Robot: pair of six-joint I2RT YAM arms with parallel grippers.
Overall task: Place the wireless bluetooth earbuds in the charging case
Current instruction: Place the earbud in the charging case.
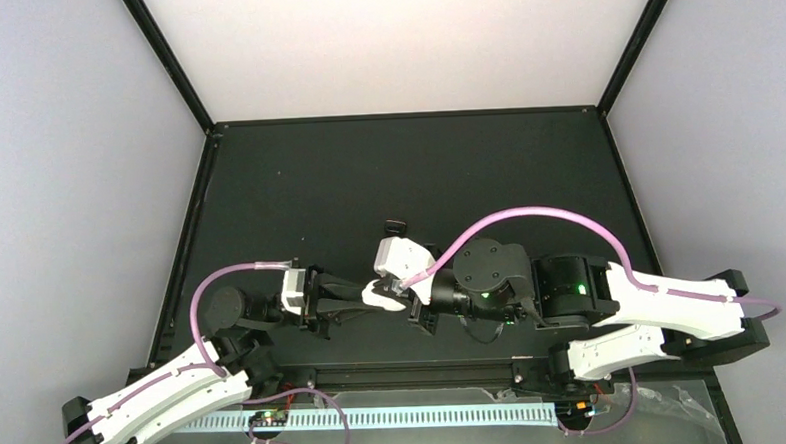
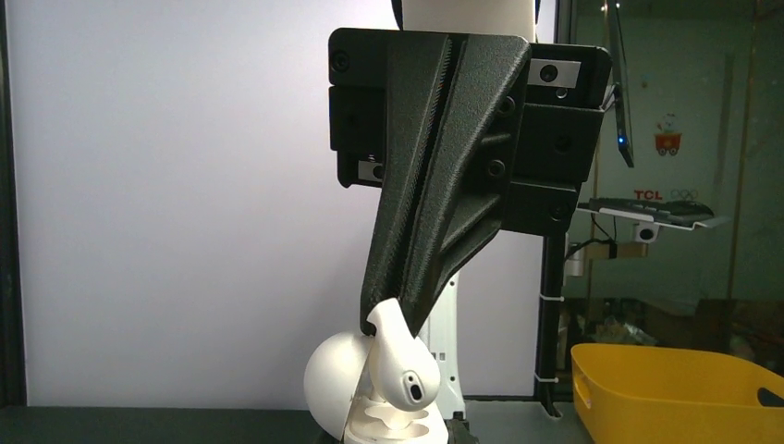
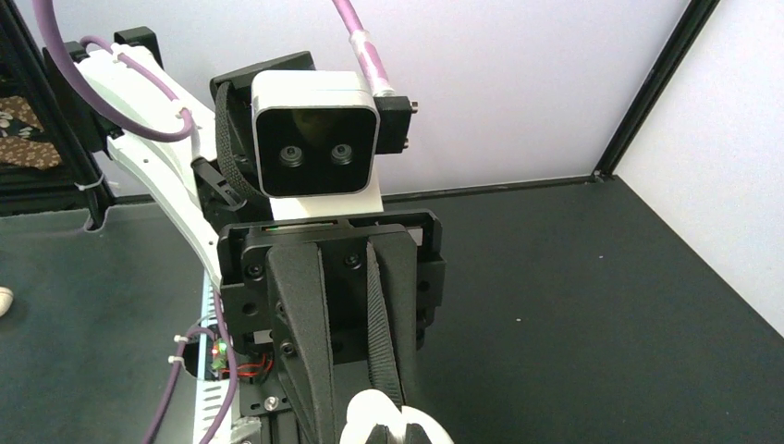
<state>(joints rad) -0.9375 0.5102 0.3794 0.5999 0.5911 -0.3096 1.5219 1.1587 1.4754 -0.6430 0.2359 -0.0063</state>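
Note:
My right gripper is shut on the stem of a glossy white earbud, whose bulb hangs just above the wells of the open white charging case. The case's round lid stands up behind the earbud. In the top view both grippers meet at mid table: the left gripper points right at the white case, and the right gripper is closed on the earbud at its other side. The right wrist view shows the left gripper's fingers coming down onto the case at the bottom edge. No other earbuds show.
The black table stretches behind the grippers, with white walls and black frame posts around it. A yellow bin stands beyond the table on the right of the left wrist view. A purple cable arcs over the right arm.

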